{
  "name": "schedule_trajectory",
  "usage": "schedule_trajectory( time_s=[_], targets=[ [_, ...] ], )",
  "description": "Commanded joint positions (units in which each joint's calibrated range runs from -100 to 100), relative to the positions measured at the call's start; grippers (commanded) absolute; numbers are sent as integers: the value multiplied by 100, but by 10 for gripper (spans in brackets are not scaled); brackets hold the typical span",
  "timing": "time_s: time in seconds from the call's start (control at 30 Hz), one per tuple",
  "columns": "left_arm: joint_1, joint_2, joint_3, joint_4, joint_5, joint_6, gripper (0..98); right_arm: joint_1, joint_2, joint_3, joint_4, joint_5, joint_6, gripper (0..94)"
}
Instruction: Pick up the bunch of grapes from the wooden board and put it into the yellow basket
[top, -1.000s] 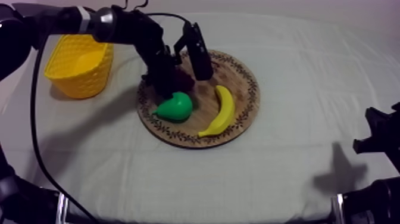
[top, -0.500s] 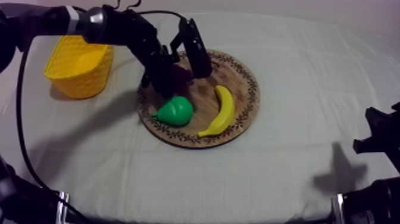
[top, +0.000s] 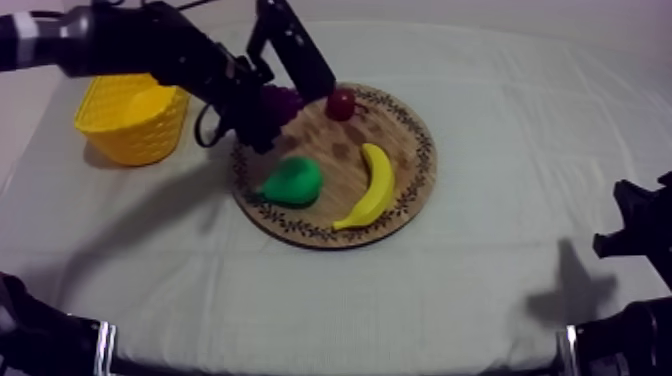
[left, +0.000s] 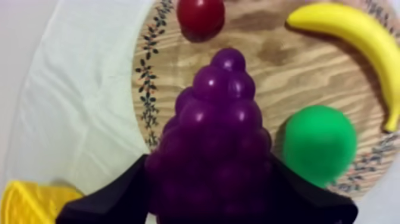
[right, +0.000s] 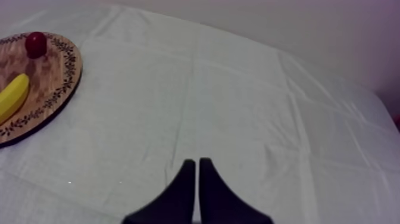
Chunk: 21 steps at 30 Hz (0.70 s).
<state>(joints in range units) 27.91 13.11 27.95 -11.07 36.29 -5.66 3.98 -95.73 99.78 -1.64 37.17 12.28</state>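
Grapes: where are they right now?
In the top view the bunch of grapes is held in the left gripper over the left rim of the wooden board, between the yellow basket and the small red fruit.

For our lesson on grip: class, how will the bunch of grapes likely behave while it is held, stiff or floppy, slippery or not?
Probably stiff: the bunch of grapes juts straight out of the left gripper without drooping. Its knobbly surface likely gives the fingers purchase, so slipping seems unlikely. Being tapered and lumpy, it should hardly roll.
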Motion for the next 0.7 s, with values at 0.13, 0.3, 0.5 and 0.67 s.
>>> schedule_trajectory(
  time_s=[0.13, 0.3, 0.5, 0.67],
  targets=[
    [120, -1665, 769, 28, 246, 932, 506, 0, -2, -1, -4, 1, 1, 5],
    [306, -2775, 1109, 41, 897, 1509, 503, 0, -2, -1, -4, 1, 1, 5],
    [236, -3911, 1486, 219, 1470, 1767, 504, 0, -2, -1, -4, 1, 1, 5],
    [-306, -4440, 1515, 521, 1917, 1527, 502, 0, -2, -1, -4, 1, 1, 5]
  ],
)
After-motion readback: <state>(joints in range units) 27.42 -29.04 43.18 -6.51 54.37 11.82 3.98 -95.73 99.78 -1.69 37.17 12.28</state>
